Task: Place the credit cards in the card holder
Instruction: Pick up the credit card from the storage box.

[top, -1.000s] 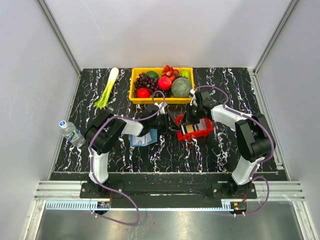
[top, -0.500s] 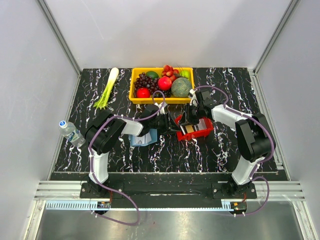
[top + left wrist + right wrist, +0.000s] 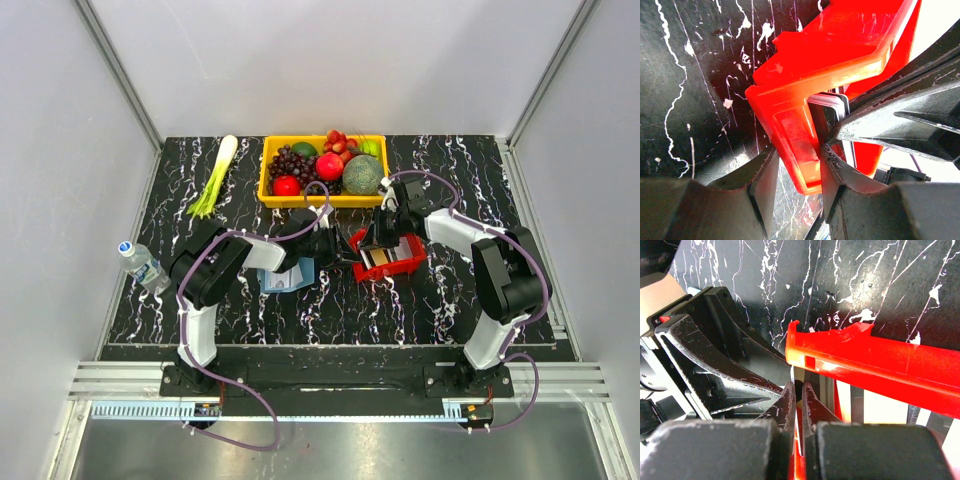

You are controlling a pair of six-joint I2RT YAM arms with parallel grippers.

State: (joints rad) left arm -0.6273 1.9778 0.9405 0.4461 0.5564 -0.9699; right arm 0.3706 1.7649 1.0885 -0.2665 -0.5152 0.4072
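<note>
The red tray sits mid-table with credit cards standing on edge inside it. My left gripper is shut on the tray's near corner wall, and card edges show just behind that wall. My right gripper reaches down into the tray's left end. Its fingers are pressed together on the thin white edge of one credit card. More pale cards stand to its right. The blue card holder lies flat under the left arm, left of the tray.
A yellow basket of fruit stands just behind the tray and both grippers. A leek lies at the back left. A water bottle rests at the left edge of the black marbled mat.
My right gripper has shifted slightly at the tray's left end. The left arm and the tray have stayed put.
</note>
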